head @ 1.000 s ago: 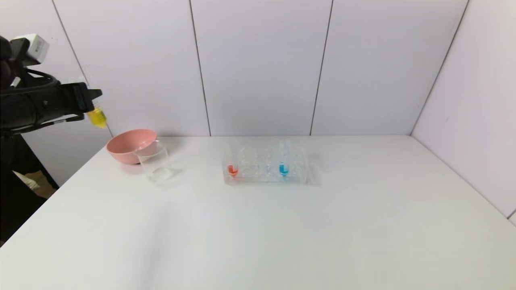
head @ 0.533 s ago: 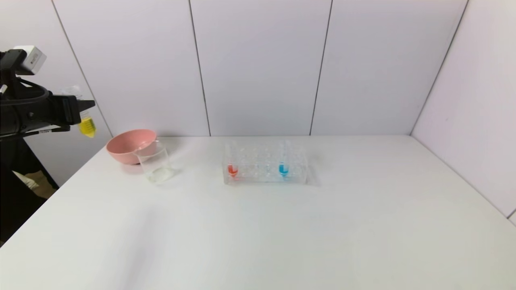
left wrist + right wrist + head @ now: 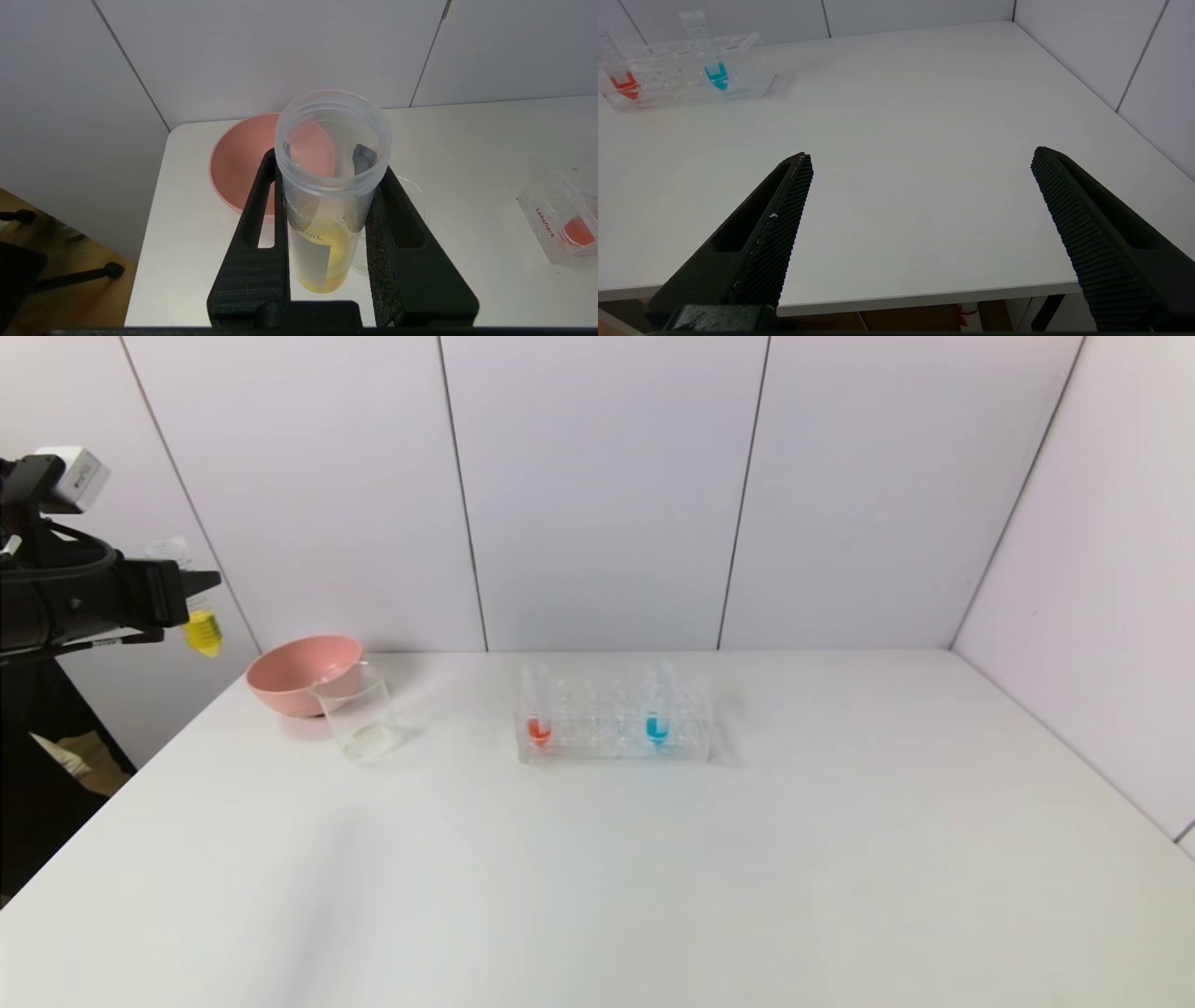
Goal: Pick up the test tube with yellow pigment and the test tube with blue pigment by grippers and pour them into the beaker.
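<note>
Left end effector (image 3: 327, 186) raised off-table, pinching yellow test tube (image 3: 327, 196), right end effector (image 3: 920, 163) spread

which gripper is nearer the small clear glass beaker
Left. The left gripper hangs up and left of the small clear glass beaker, past the table's edge. The right gripper sits open over the near right edge.

Left gripper (image 3: 327, 186): matte black, 2 long wedge-shaped fingers (image 3: 254, 242), each with a slotted cutout and grainy inner pads. Black cables loop over the arm; a small white boxy module (image 3: 73, 476) sits on top. Right gripper (image 3: 920, 163): same black build, 2 tapered fingers (image 3: 775, 228), crosshatched pads, slotted sides.
</note>
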